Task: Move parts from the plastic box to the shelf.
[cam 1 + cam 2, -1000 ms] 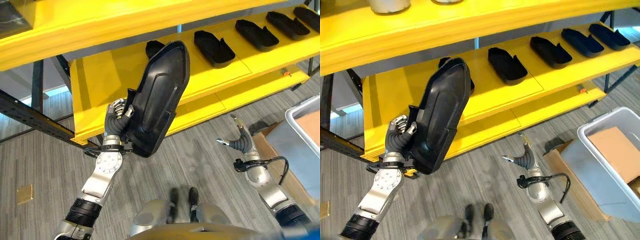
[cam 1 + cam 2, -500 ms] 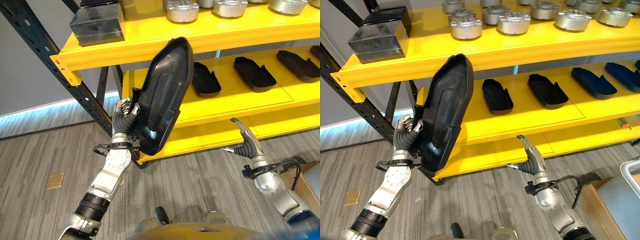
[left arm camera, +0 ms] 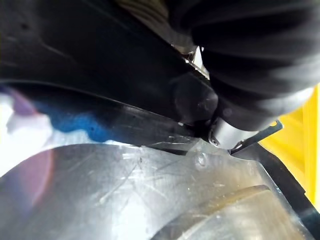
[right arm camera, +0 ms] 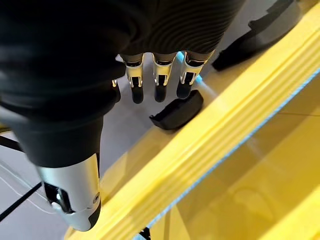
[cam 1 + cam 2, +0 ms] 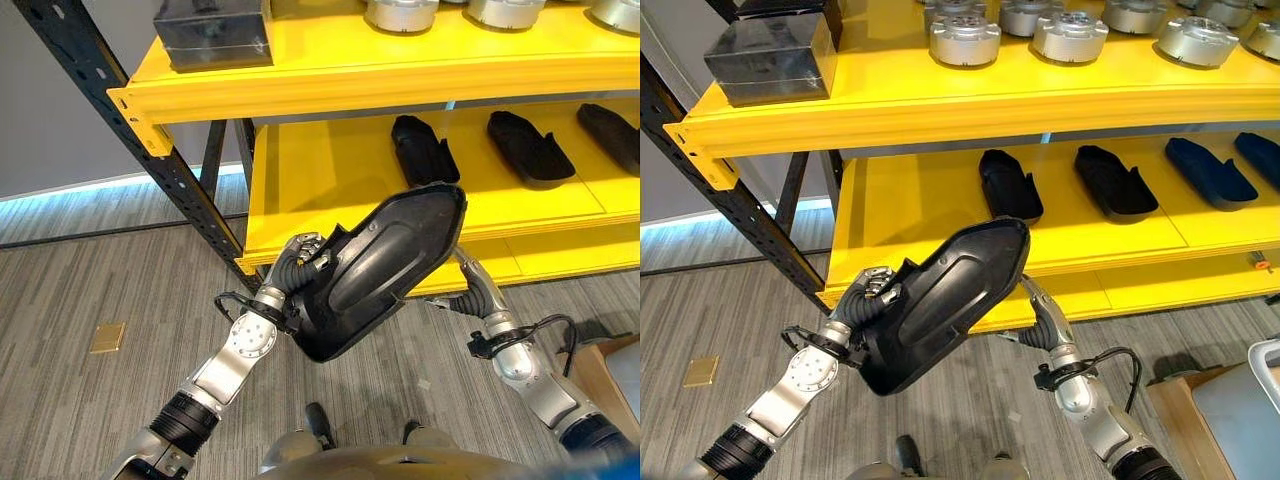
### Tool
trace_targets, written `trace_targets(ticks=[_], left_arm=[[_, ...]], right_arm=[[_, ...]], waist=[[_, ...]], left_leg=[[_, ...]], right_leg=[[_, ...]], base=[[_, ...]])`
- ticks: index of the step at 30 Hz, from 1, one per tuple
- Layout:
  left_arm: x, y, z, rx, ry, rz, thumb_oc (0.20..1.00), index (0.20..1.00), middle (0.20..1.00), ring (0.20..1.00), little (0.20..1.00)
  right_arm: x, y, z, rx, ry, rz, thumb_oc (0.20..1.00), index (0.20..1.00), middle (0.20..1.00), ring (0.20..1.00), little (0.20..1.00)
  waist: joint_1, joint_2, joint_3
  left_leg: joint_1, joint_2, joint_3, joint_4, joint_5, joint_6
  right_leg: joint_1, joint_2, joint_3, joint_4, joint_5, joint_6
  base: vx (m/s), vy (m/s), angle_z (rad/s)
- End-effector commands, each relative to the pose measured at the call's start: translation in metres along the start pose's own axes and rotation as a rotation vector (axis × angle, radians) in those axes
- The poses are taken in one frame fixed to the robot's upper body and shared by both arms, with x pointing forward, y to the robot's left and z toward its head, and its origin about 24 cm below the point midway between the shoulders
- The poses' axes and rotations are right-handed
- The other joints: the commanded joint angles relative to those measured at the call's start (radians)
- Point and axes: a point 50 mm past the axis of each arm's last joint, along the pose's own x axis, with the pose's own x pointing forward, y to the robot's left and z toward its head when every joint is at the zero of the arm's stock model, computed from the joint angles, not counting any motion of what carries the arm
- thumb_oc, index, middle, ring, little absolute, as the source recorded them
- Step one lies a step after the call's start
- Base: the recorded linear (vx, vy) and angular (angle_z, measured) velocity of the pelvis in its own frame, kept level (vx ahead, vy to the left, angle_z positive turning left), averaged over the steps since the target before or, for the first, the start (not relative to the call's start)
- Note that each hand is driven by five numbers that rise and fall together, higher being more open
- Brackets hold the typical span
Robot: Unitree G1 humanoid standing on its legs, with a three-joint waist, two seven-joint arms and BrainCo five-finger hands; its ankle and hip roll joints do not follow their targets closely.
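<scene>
My left hand [image 5: 298, 264] is shut on the edge of a large black moulded part [image 5: 388, 262]. The part hangs tilted in front of the front edge of the yellow shelf's lower level [image 5: 320, 185]. Its narrow end points up and to the right. My right hand [image 5: 473, 290] is open with straight fingers [image 4: 159, 87] just beyond that end, under the shelf's edge. Four smaller black parts [image 5: 421, 150] [image 5: 527, 146] [image 5: 610, 132] lie in a row on the lower level.
The upper level carries a dark box [image 5: 212, 30] and several silver round parts [image 5: 964, 38]. A black rack upright [image 5: 130, 135] slants down at the left. A cardboard box [image 5: 618, 372] and a corner of the plastic box [image 5: 1270, 352] stand on the floor at the right.
The black part has tipped from a steep to a diagonal slant and come lower, its narrow end now by my right hand. The whole view has also shifted.
</scene>
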Motion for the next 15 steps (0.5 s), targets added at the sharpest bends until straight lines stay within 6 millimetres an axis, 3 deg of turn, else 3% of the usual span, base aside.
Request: trace_targets(ticks=[1, 4, 7, 9, 11, 14, 15], left_arm=[[0.012, 0.004, 0.013, 0.022, -0.093, 0.027, 0.2, 0.2, 0.2, 0.2, 0.2], [0.012, 0.004, 0.007, 0.033, -0.06, 0.037, 0.2, 0.2, 0.2, 0.2, 0.2], [0.013, 0.007, -0.003, 0.028, -0.005, 0.084, 0.2, 0.2, 0.2, 0.2, 0.2], [0.014, 0.011, -0.006, 0.023, 0.003, 0.109, 0.2, 0.2, 0.2, 0.2, 0.2], [0.015, 0.013, -0.008, 0.021, 0.016, 0.1, 0.2, 0.2, 0.2, 0.2, 0.2], [0.012, 0.013, -0.007, 0.023, 0.014, 0.1, 0.2, 0.2, 0.2, 0.2, 0.2], [0.012, 0.014, -0.004, 0.022, 0.01, 0.101, 0.2, 0.2, 0.2, 0.2, 0.2]], right_arm=[[0.023, -0.013, 0.011, 0.118, -0.015, -0.078, 1.0, 1.0, 1.0, 1.0, 1.0], [0.028, -0.015, 0.015, 0.121, -0.032, -0.096, 1.0, 1.0, 1.0, 1.0, 1.0], [0.035, -0.019, 0.02, 0.126, -0.04, -0.137, 1.0, 1.0, 1.0, 1.0, 1.0], [0.038, -0.018, 0.022, 0.131, -0.041, -0.151, 1.0, 1.0, 1.0, 1.0, 1.0], [0.04, -0.015, 0.025, 0.14, -0.043, -0.166, 1.0, 1.0, 1.0, 1.0, 1.0], [0.044, -0.015, 0.025, 0.134, -0.052, -0.166, 1.0, 1.0, 1.0, 1.0, 1.0], [0.047, -0.017, 0.027, 0.137, -0.056, -0.171, 1.0, 1.0, 1.0, 1.0, 1.0]], waist=[[0.0, -0.012, 0.026], [0.008, -0.021, 0.031], [0.034, -0.038, 0.045], [0.046, -0.044, 0.054], [0.045, -0.052, 0.076], [0.057, -0.057, 0.091], [0.061, -0.066, 0.098]], left_leg=[[0.036, 0.056, -0.012, 0.083, -0.126, -0.067], [0.027, 0.06, -0.009, 0.111, -0.138, -0.058], [0.01, 0.066, -0.015, 0.15, -0.16, -0.035], [0.011, 0.058, -0.032, 0.152, -0.171, -0.013], [0.025, 0.04, -0.077, 0.144, -0.19, 0.02], [0.034, 0.051, -0.076, 0.13, -0.167, 0.007], [0.036, 0.057, -0.078, 0.126, -0.167, -0.009]], right_leg=[[-0.05, 0.069, -0.017, 0.066, -0.015, -0.029], [-0.059, 0.066, -0.018, 0.108, -0.035, -0.033], [-0.091, 0.053, -0.026, 0.232, -0.08, -0.034], [-0.131, 0.038, -0.014, 0.342, -0.065, -0.011], [-0.227, 0.025, 0.036, 0.54, -0.007, 0.04], [-0.253, -0.003, 0.025, 0.442, 0.057, 0.039], [-0.243, -0.009, 0.018, 0.285, 0.081, 0.042]], base=[[0.01, 0.166, -0.07], [0.0, 0.109, -0.07], [-0.01, 0.115, 0.0], [0.01, 0.094, -0.01], [0.06, 0.052, 0.04], [0.09, -0.135, 0.42], [0.25, -0.477, 0.17]])
